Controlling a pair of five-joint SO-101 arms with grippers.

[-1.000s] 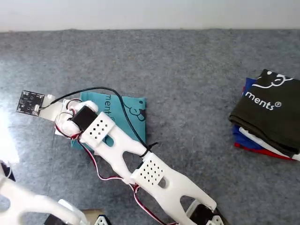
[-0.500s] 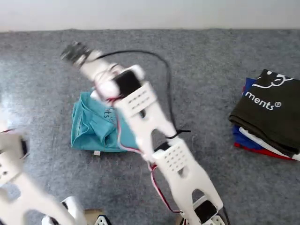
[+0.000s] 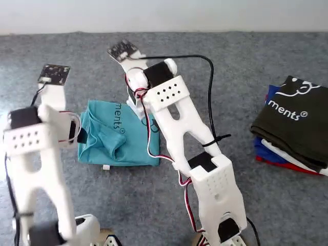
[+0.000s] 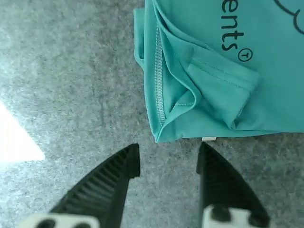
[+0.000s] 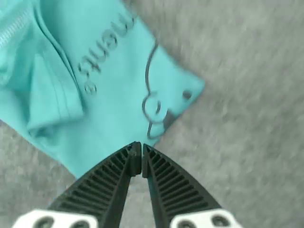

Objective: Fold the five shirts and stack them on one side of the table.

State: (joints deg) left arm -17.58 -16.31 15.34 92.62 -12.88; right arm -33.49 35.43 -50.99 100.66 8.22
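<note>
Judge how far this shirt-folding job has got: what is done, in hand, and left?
Done: a stack on one side of the table holds what look like four folded shirts, a dark shirt on top. In hand: the teal shirt lies folded but apart, the left hand open beside it, the right hand shut and empty. Left: carrying the teal shirt to the stack.

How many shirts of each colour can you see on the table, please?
Teal shirt: 1
Dark olive shirt: 1
Blue shirt: 1
White shirt: 1
Red shirt: 1
Total: 5
</note>
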